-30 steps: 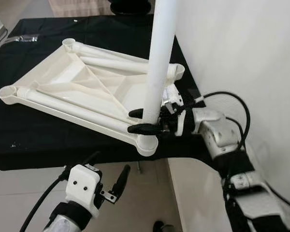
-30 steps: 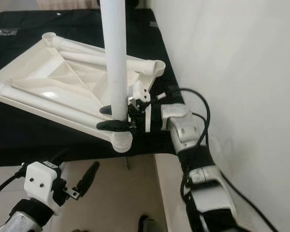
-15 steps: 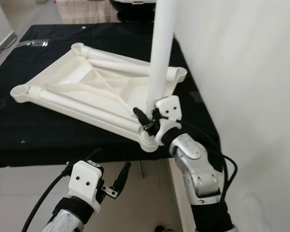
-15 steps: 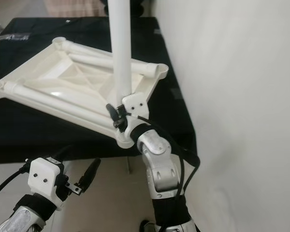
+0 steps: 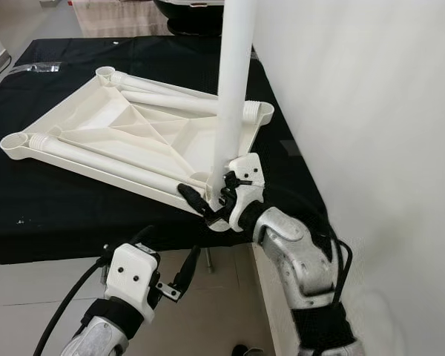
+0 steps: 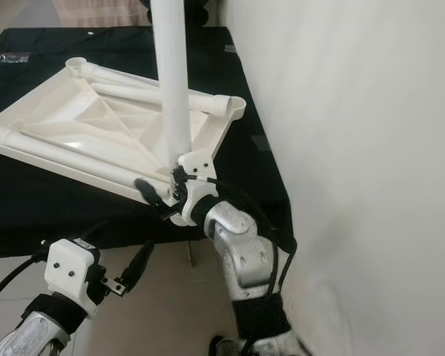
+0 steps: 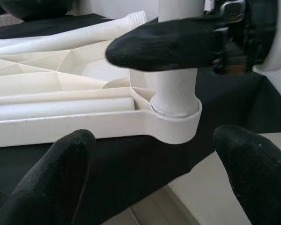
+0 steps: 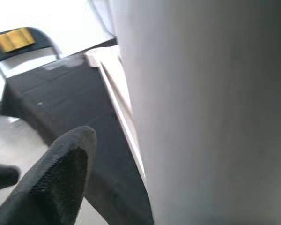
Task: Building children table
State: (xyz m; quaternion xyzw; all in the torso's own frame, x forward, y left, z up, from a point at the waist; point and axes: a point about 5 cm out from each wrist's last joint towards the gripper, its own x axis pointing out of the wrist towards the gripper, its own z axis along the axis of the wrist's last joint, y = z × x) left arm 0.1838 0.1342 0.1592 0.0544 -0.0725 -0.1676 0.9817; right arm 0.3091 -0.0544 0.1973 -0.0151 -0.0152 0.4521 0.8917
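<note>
The right gripper (image 5: pixel 211 194) is open around the upright white table leg (image 5: pixel 232 89) at the upturned tabletop's (image 5: pixel 119 141) near corner; below that corner, the left gripper (image 5: pixel 170 263) hangs released.

No readable text, labels, brand names, numbers or signs appear anywhere in these views.
</note>
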